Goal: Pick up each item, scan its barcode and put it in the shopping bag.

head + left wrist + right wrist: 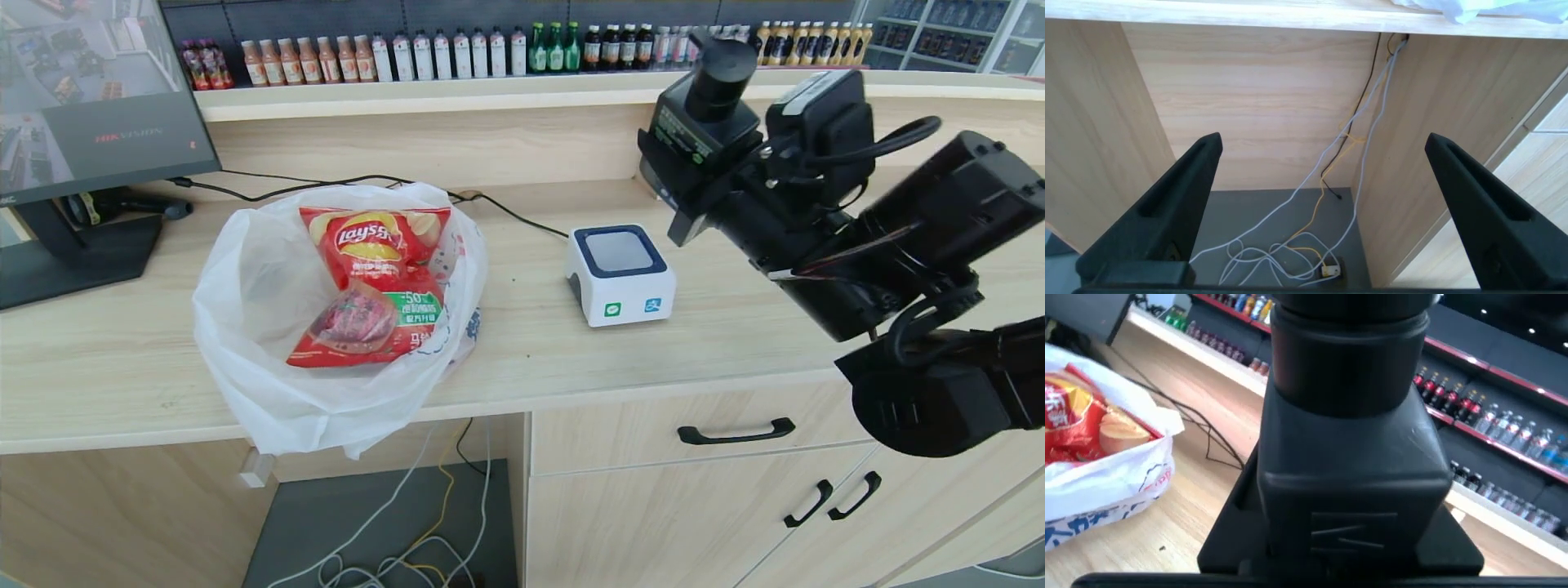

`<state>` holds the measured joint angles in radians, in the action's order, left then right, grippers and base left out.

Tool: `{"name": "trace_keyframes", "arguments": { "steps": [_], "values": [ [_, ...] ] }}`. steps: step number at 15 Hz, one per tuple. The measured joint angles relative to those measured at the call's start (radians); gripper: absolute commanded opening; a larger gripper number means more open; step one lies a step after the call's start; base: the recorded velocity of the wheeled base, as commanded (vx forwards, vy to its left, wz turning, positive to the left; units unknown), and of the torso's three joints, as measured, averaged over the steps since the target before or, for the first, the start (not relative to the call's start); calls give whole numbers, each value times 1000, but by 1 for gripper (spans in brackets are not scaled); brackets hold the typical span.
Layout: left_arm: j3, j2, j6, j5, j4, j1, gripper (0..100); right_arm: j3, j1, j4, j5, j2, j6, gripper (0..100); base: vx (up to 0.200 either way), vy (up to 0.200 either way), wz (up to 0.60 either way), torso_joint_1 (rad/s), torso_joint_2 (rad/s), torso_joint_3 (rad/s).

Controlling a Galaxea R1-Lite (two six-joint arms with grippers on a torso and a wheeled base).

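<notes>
One black bottle [706, 114] clamped in right gripper [718, 175], up beside scanner [620, 273]. Judgement: turn its label squarely toward the scanner window. Left gripper [1323, 204] spread wide, empty.

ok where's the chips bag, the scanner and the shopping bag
chips bag [371, 286]: head view, middle of its red front
scanner [618, 253]: head view, its grey top window
shopping bag [245, 286]: head view, its white left wall

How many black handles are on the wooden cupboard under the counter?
3. One long black curved handle on the top drawer; two shorter black handles side by side on the cupboard doors just below it. The right arm may hide more.
</notes>
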<state>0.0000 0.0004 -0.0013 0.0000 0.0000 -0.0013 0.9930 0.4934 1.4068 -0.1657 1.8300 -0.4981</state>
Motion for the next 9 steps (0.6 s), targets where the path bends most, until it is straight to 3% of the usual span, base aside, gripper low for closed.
{"name": "trace_keyframes", "arguments": {
  "steps": [3, 9],
  "values": [
    [0, 0, 0, 0, 0, 0, 100, -116, -1, 126, 62, -36, 103, 0, 0, 0, 0, 0, 0, 0],
    [0, 0, 1, 0, 0, 0, 100, -298, -13, 163, 78, -105, 293, 0, 0, 0, 0, 0, 0, 0]
  ]
}}
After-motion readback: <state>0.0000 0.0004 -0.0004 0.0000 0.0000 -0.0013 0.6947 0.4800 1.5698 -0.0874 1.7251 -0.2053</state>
